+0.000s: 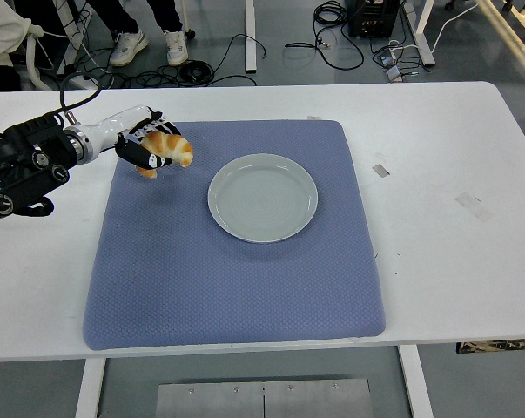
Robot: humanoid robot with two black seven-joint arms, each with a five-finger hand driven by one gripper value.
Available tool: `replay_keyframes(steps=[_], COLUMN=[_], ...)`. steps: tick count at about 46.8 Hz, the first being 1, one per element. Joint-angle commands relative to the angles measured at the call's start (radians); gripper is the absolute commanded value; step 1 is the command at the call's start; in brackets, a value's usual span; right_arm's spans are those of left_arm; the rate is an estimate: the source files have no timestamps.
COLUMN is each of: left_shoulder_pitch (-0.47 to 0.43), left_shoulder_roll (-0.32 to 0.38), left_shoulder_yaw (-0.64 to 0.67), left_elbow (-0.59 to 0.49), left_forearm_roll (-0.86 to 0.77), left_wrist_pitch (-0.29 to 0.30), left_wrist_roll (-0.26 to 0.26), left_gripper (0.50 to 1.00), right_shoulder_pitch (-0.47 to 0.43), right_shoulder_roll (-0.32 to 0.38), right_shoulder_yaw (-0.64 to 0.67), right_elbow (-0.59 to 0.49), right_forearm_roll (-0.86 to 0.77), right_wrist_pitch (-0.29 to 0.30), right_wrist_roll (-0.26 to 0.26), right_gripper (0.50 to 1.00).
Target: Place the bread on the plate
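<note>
Overhead, a white table (436, 131) carried a blue mat (236, 279), with a pale round plate (263, 198) sitting on the mat a little above its middle. The plate held nothing. Two small bits of tape (381, 170) lay on the bare tabletop at about three o'clock from the plate, well apart from it. Beyond the far edge, cables (332, 35) trailed across the grey floor, and a person's shoes (149, 43) showed at eleven o'clock.

Nothing stood on the mat between the bread and the plate.

The left hand (144, 148) reached in from the left edge at about ten o'clock from the plate, its black arm (23, 165) over the bare table beside the mat. Its fingers were curled around the bread (168, 148), a golden roll carried near the mat's far left corner, near the plate's left rim but apart from it. A faint shadow lay on the mat beneath the bread.
</note>
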Motion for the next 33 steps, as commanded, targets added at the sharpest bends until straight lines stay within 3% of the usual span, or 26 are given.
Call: replay_keyframes(steps=[1,13,21,33], left_shoulder_pitch=[-0.008,-0.031,-0.074,-0.096], left_shoulder_roll=[-0.042,-0.099,-0.148,-0.171], left_shoulder_yaw=[0.001,0.006,0.083,0.123], left_elbow=[0.000,0.000,0.000,-0.015], left_forearm_roll=[0.000,0.006,0.003,0.006], left_wrist_pitch=[-0.002,-0.016,-0.013,-0.013], left_wrist_roll=[0.001,0.006,0.008,0.006], left_gripper=[0.500,0.500,0.500,0.500], right_shoulder_pitch=[0.000,0.000,-0.001,0.000], right_shoulder_roll=[0.000,0.000,0.000,0.000], right_shoulder_yaw=[0.000,0.001,0.001,0.000], right_elbow=[0.000,0.000,0.000,0.000], right_forearm_roll=[0.000,0.000,0.000,0.000], right_wrist_pitch=[0.000,0.000,0.000,0.000], right_wrist_roll=[0.000,0.000,0.000,0.000], right_gripper=[1.000,1.000,1.000,1.000])
